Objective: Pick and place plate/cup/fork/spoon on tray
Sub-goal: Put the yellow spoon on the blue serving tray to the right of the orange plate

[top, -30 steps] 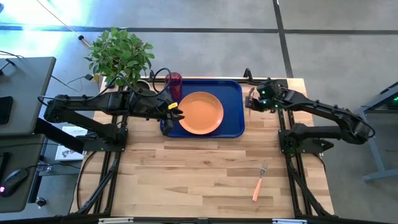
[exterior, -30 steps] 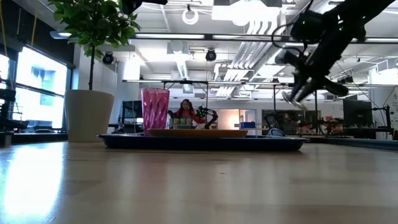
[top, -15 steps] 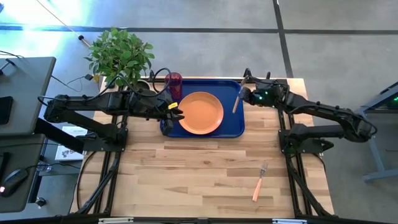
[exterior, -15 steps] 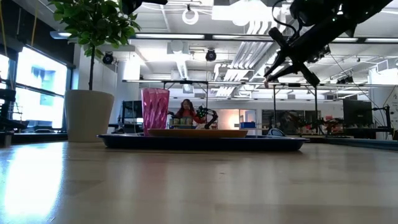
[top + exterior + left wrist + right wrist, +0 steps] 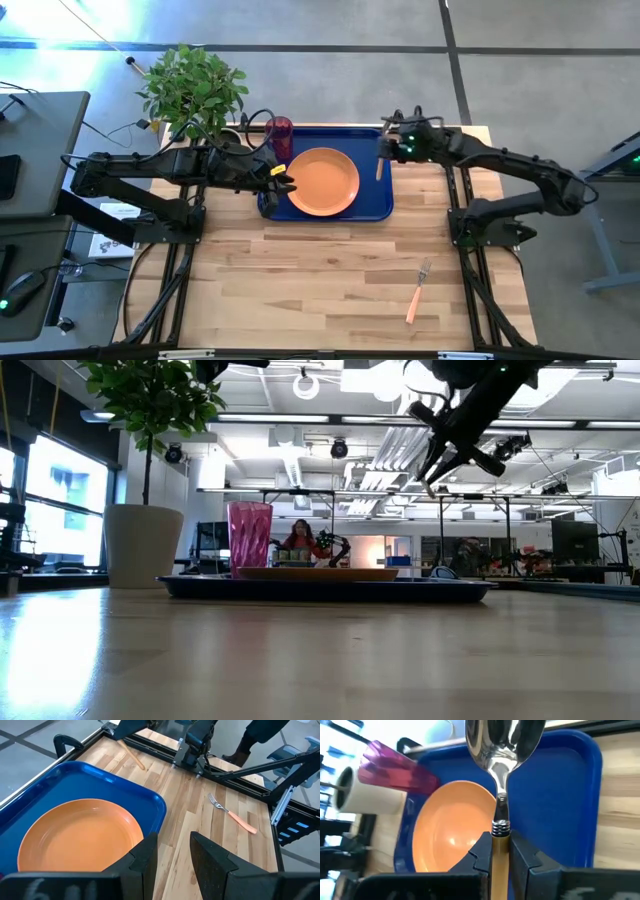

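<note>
From above, the dark blue tray (image 5: 375, 195) lay at the far middle of the wooden table (image 5: 330, 280) with the orange plate (image 5: 322, 181) on it and the dark red cup (image 5: 280, 133) standing in its far left corner. The right gripper (image 5: 385, 150) hung over the tray's right edge, clamped on the spoon (image 5: 379, 166), whose tan handle slanted above the blue floor beside the plate. The left gripper (image 5: 283, 183) sat at the tray's left edge, just beside the plate. The fork (image 5: 418, 292) lay on the bare wood near the table's front right, well apart from the tray. A potted plant (image 5: 192, 88) stood at the far left corner.

At table height, the cup (image 5: 250, 535) rose from the tray (image 5: 330, 588) beside the plate's rim (image 5: 318, 572), and the right gripper (image 5: 440, 460) was raised well above the tray's right end.

The left wrist camera showed that gripper's fingers (image 5: 148, 852) spread apart with nothing between them, over the tray's rim (image 5: 159, 802) next to the plate (image 5: 80, 837); the fork (image 5: 232, 813) lay farther off on the wood.

The right wrist camera showed the fingers (image 5: 482, 851) closed on the spoon's handle (image 5: 497, 860), the shiny bowl pointing forward over the tray (image 5: 560, 795), with the plate (image 5: 452, 827) and cup (image 5: 395, 767) beyond.
</note>
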